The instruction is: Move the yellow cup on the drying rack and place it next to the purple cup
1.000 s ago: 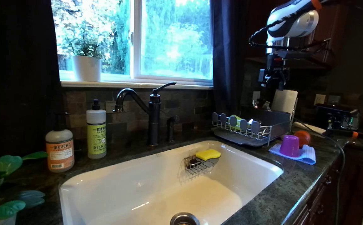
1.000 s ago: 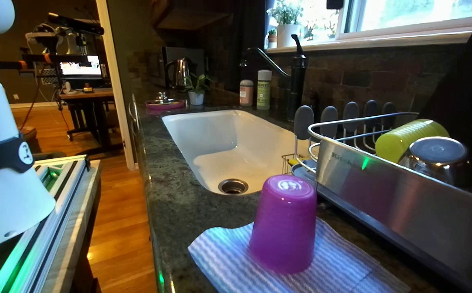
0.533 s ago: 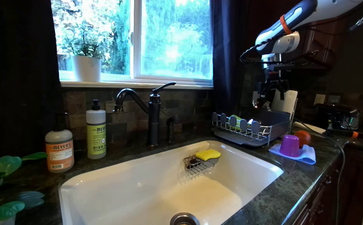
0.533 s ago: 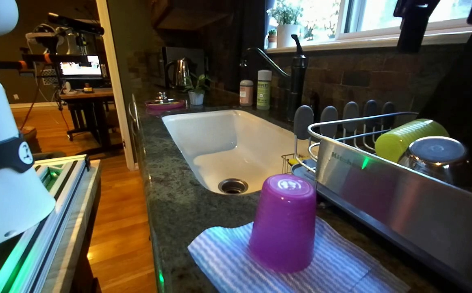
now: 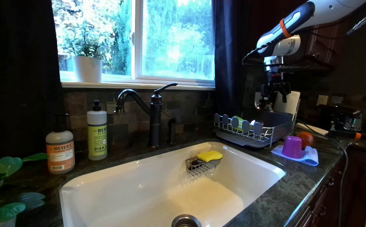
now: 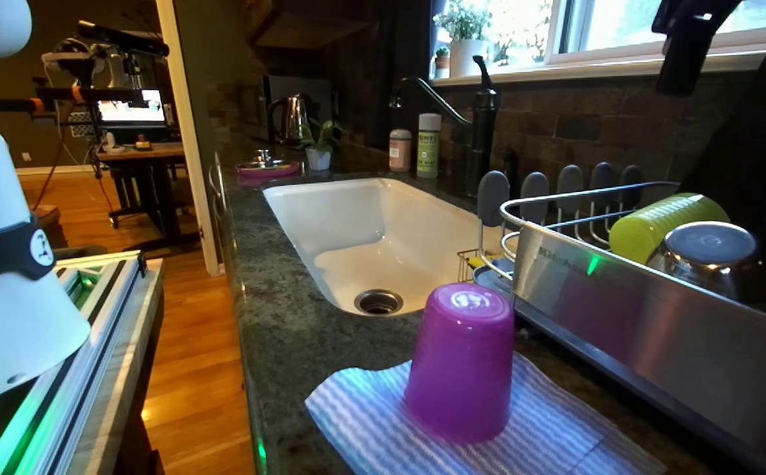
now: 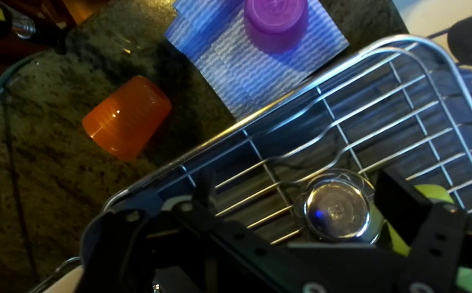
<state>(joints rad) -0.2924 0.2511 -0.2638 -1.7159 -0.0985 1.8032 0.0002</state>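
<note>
The yellow cup lies on its side in the drying rack, beside an upturned metal bowl. It also shows through the rack's wires in an exterior view. In the wrist view the yellow cup is mostly hidden behind the right finger. The purple cup stands upside down on a striped cloth beside the rack; the wrist view shows it at the top. My gripper hangs above the rack, pointing down. Its fingers are wide apart with nothing held between them.
The metal bowl sits in the rack below the fingers. An orange cup lies on the counter beside the rack. The striped cloth is under the purple cup. The sink, faucet and yellow sponge are nearby.
My gripper has come down toward the rack, mostly in the earlier half second, then slightly further. A finger has come into view at the upper right of an exterior view. The cups have not moved.
</note>
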